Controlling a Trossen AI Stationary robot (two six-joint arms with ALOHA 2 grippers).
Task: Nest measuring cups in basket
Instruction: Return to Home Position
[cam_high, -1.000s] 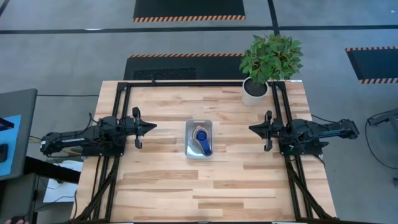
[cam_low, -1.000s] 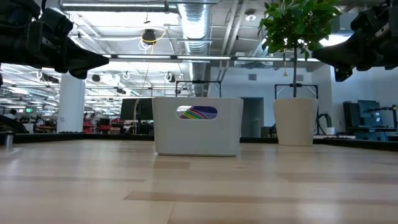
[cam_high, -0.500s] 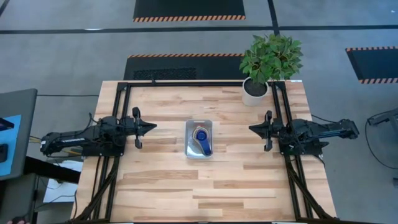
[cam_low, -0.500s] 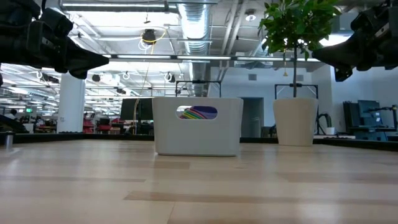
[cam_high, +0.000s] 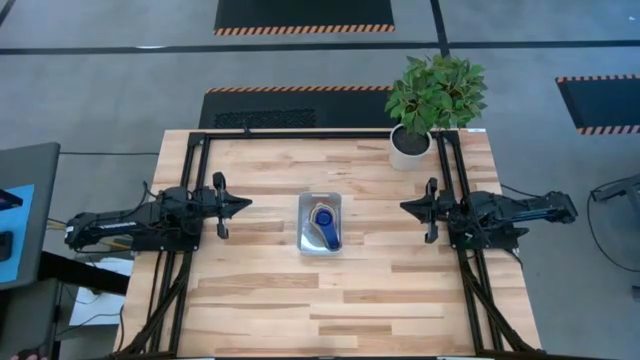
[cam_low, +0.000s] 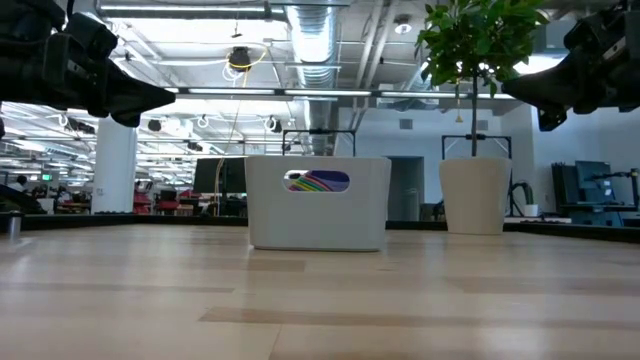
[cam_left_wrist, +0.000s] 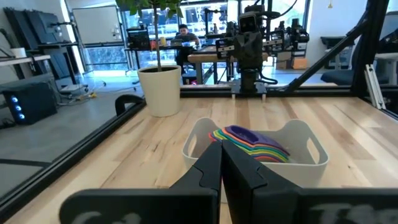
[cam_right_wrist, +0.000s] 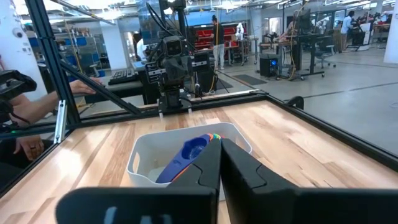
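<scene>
We find the fingers of the left gripper pressed together tip to tip, with nothing between them. The fingers of the right gripper are closed and empty in the same way. Both wrist views show each pair meeting along a thin seam.

Seen from above, the left gripper hangs at 9 o'clock of the white rectangular plastic basket with rounded corners. The right gripper hangs at 3 o'clock of it. Both are well apart from the basket and point toward it. In the low view both are raised clear above the light wooden counter.

The basket stands at the counter's centre. Inside it sit the nested round plastic measuring cups, stacked as one set. The dark blue cup is uppermost, and its flat handle points to about 5 o'clock. In the low view the coloured rims of the measuring cups show through the basket's oval handle slot.

A white plant pot with a leafy green plant stands at 1 o'clock of the basket, near the counter's far edge. In the right wrist view a person's hand shows beyond the counter's frame.
</scene>
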